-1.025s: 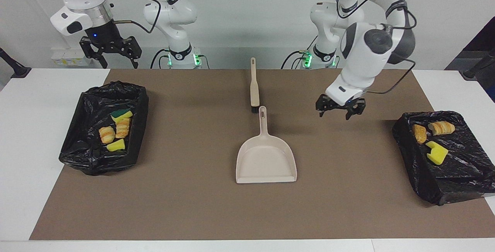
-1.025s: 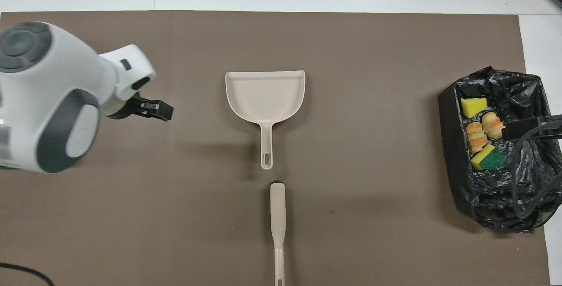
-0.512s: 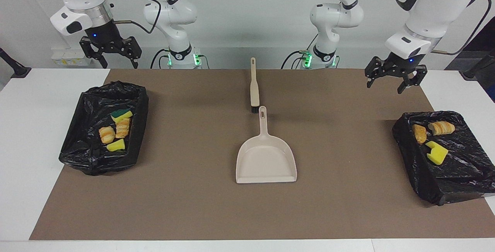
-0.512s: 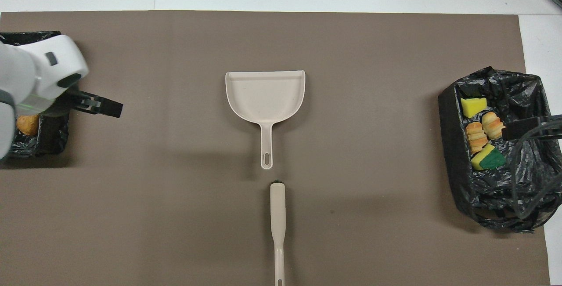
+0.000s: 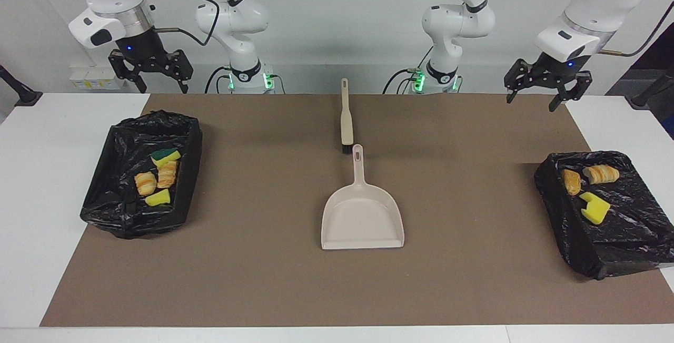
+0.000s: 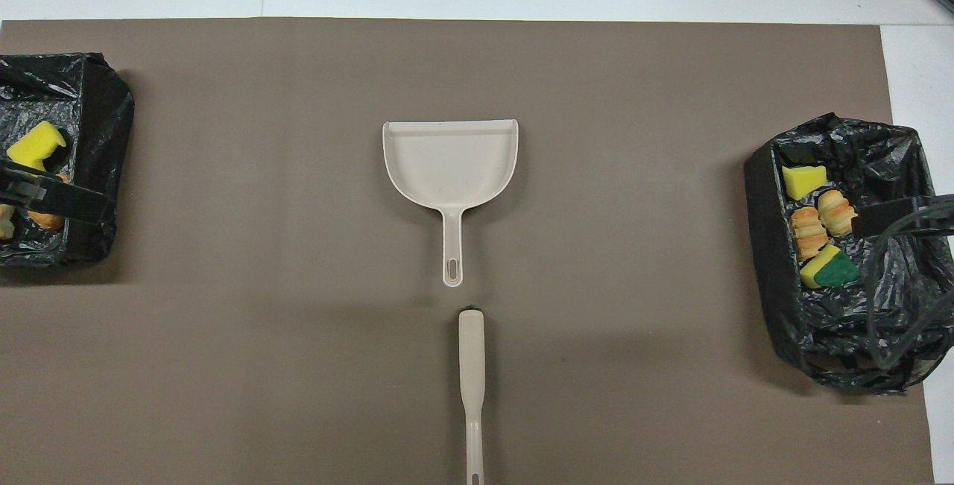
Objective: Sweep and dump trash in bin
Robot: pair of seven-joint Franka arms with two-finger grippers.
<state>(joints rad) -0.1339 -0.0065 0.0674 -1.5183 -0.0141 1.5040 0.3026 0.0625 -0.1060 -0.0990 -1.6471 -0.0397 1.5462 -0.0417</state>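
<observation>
Both arms hang raised at their own ends of the table, well clear of everything. The left gripper (image 5: pixel 542 86) hovers over the brown mat's edge at the left arm's end, its two fingers spread apart and holding nothing; the right gripper (image 5: pixel 150 71) hovers by the mat's edge at the right arm's end, fingers likewise apart and empty. Take the beige plastic dustpan (image 5: pixel 362 217) in the middle of the brown mat (image 5: pixel 474 280) as the landmark. Nearer to the robots than the pan, almost touching the tip of its handle, lies the beige hand brush with black bristles (image 5: pixel 345 116); its long axis runs straight toward the robots, in line with the pan's handle, bristles at the pan end. The pan's open mouth faces away from the robots. Neither arm looks clearly nearer to these tools; they sit about midway between the two. The trash is not on the mat at all: four scraps of yellow sponge and golden pastry (image 5: pixel 157 177) lie in the black bag-lined bin (image 5: pixel 105 211) toward the right arm's end from the pan, and three more scraps (image 5: pixel 588 187) lie on the second black-bagged bin (image 5: pixel 621 243) toward the left arm's end. To my eye the sweeping looks done.
</observation>
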